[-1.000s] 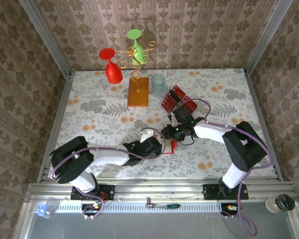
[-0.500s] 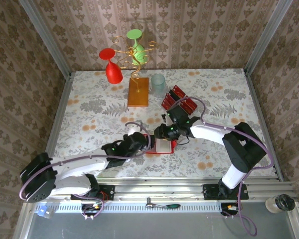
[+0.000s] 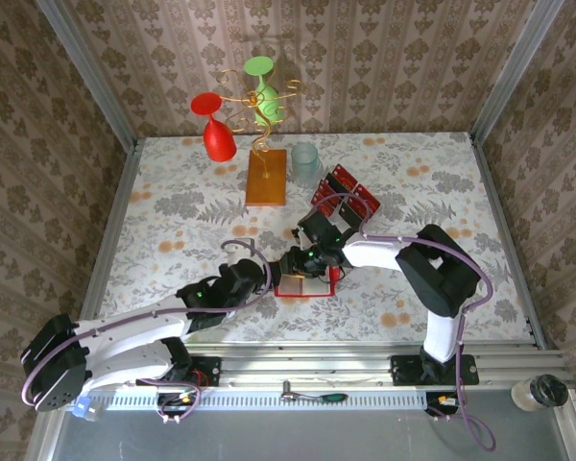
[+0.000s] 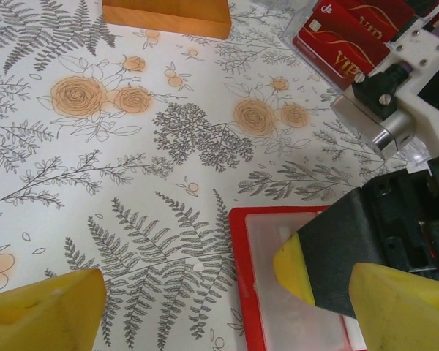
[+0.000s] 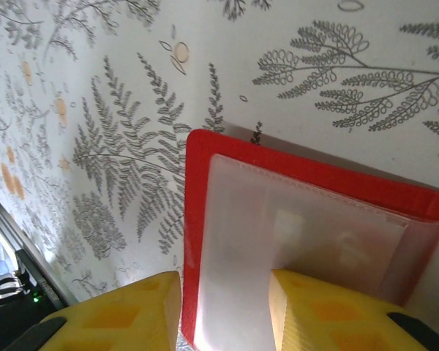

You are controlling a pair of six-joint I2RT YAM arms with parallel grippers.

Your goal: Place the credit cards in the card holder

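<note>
The card holder (image 3: 308, 288) lies open and flat on the floral table, red border round a pale inside (image 4: 278, 292). My right gripper (image 3: 299, 266) is down on it, jaws partly open and straddling its left edge (image 5: 223, 289). One fingertip (image 5: 307, 307) rests on the pale inside; the other (image 5: 124, 314) is over the table beside the red border. My left gripper (image 4: 227, 292) stands wide open just left of the holder (image 3: 259, 278), holding nothing. The red credit cards (image 3: 344, 193) stand in a clear tiered stand behind the holder (image 4: 351, 29).
An orange wooden block (image 3: 266, 177) carries a gold wire stand with a red glass (image 3: 214, 134) and a green one (image 3: 260, 67). A clear cup (image 3: 304, 161) stands beside it. Patterned walls enclose the table on three sides.
My left gripper has drawn back to the left off the holder and opened a little wider. My right gripper has slid left over the holder, whose pale inside now shows.
</note>
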